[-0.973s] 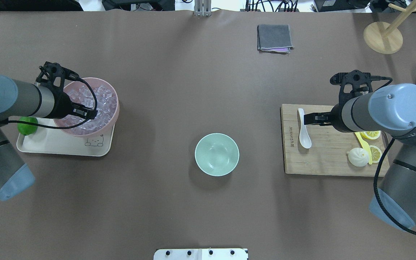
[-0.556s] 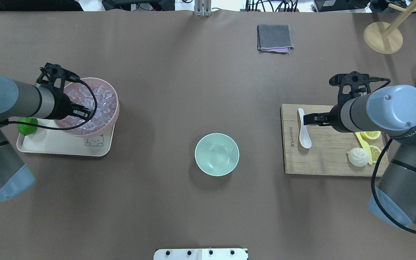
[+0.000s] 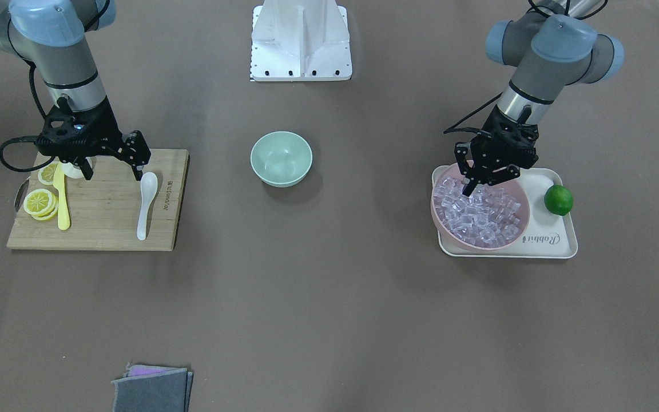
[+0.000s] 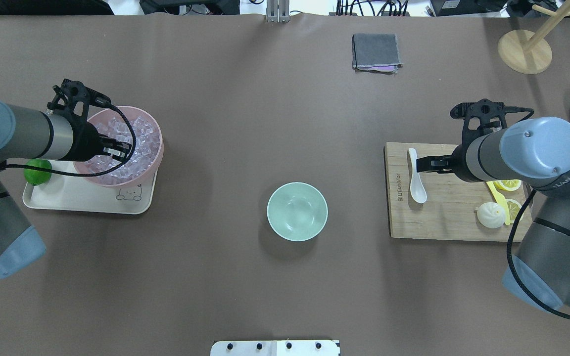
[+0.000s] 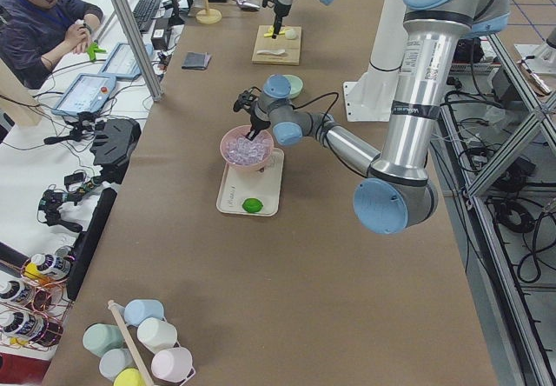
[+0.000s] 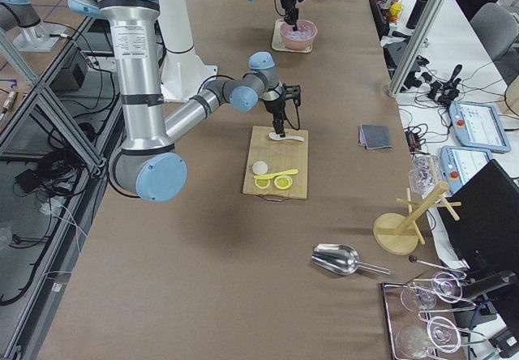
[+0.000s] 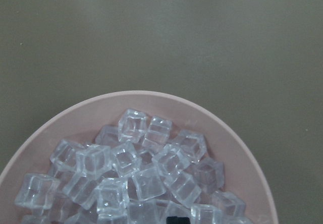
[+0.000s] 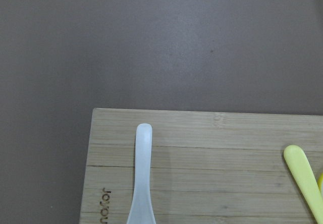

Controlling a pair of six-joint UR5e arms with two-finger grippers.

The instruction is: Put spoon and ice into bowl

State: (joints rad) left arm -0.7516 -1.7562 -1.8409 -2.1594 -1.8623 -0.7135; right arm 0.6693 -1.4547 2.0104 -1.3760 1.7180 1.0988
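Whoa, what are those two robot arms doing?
The left pincer is held above the pink bowl of ice, as if to grab a cube. The right pincer hangs open right by the spoon on the cutting board. The green bowl in the middle is empty, so nothing has gone in yet.

The bowl (image 4: 297,211) stands upright on the brown table (image 4: 245,109). Well to the bowl's left, the left gripper (image 4: 119,151) hangs over the ice (image 4: 139,131) heaped in a pink bowl (image 4: 155,160) on a cream tray (image 4: 77,200), with a lime (image 4: 37,171) farther left. Well to the bowl's right, the right gripper (image 4: 426,163) is above the handle of the spoon (image 4: 417,188), which lies on a wooden board (image 4: 443,217).
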